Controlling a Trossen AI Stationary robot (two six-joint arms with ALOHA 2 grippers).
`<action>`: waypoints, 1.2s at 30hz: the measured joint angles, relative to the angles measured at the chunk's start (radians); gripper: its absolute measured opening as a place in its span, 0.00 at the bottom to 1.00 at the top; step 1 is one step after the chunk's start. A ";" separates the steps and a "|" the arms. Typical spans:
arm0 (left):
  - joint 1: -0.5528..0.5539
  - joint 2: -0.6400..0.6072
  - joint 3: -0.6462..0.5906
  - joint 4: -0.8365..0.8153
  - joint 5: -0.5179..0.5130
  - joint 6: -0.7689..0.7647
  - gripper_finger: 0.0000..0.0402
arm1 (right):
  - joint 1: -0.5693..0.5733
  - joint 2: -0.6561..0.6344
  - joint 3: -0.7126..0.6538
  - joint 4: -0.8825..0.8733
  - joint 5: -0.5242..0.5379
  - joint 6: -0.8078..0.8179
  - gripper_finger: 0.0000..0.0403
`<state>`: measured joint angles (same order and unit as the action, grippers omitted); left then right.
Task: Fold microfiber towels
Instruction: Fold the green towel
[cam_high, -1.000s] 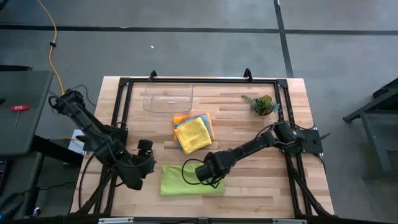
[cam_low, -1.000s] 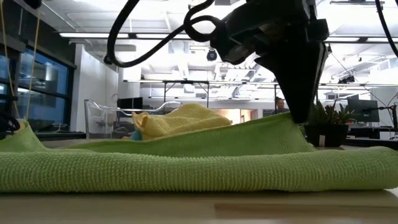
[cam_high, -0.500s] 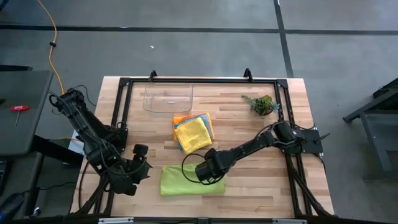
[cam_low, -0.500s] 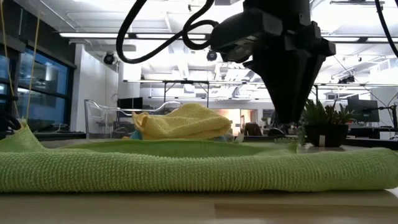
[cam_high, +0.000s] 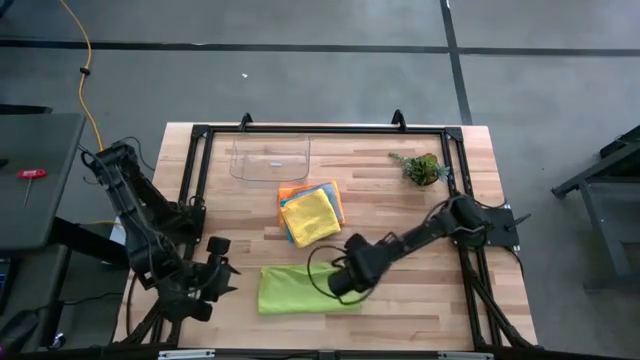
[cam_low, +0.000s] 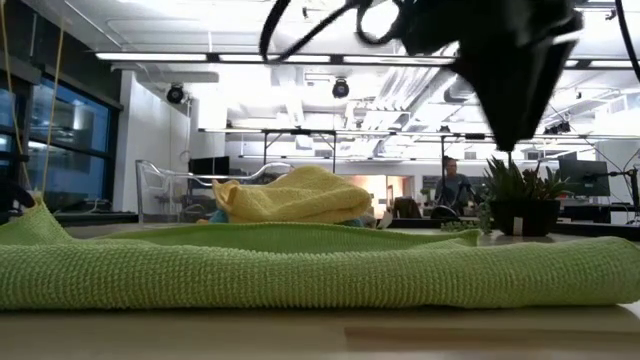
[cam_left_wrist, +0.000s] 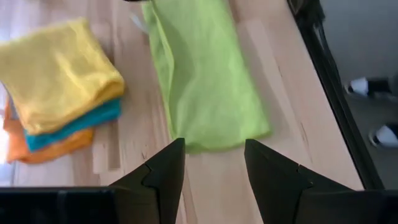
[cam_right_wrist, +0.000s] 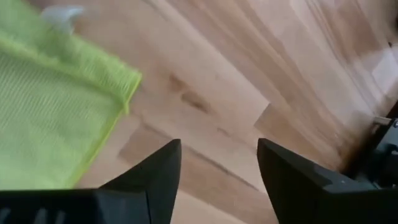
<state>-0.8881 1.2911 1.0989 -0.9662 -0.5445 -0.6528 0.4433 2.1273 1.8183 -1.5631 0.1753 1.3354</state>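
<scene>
Room: open workshop w/ ceiling strip lights; a person (cam_low: 449, 180) is seen far off behind the table.
Surface: wooden tabletop (cam_high: 400, 205) w/ a black frame along its edges.
Lime green towel (cam_high: 297, 289): laid flat as a folded strip near the tabletop's front edge, about centre; nothing is gripping it. In the low view it fills the foreground (cam_low: 300, 270).
Towel stack (cam_high: 311, 212): sits mid-tabletop, behind the lime strip and apart from it. Yellow towel (cam_left_wrist: 56, 74) on top, teal (cam_left_wrist: 81, 121) under it, orange (cam_left_wrist: 53, 148) at the bottom; a grey one can't be made out.
Right gripper (cam_high: 345, 282): held above the lime strip's right end, jaws apart, nothing between them; bare wood and the strip's corner are seen past its fingers (cam_right_wrist: 155, 171).
Left gripper (cam_high: 222, 275): off the tabletop's front-left corner, just left of the lime strip, not touching it; jaws part open, empty, fingers (cam_left_wrist: 163, 171) framing the strip's near end.
Clear tray (cam_high: 270, 160): near the back edge, left of centre.
Plant sprig (cam_high: 420, 167): near the back-right corner.
</scene>
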 joint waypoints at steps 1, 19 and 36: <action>-0.016 0.000 -0.014 0.025 -0.035 -0.010 0.38 | 0.012 -0.006 0.000 -0.001 0.001 0.000 0.50; 0.234 0.023 -0.371 0.950 0.189 0.019 0.00 | 0.146 -0.133 -0.271 0.336 -0.137 -0.020 0.01; 0.469 0.160 -0.370 1.305 0.264 0.152 0.00 | 0.094 -0.652 -1.088 1.610 0.040 -0.262 0.00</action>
<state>-0.4188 1.4507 0.7284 0.3391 -0.2802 -0.5003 0.5369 1.4758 0.7300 0.0468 0.2150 1.0731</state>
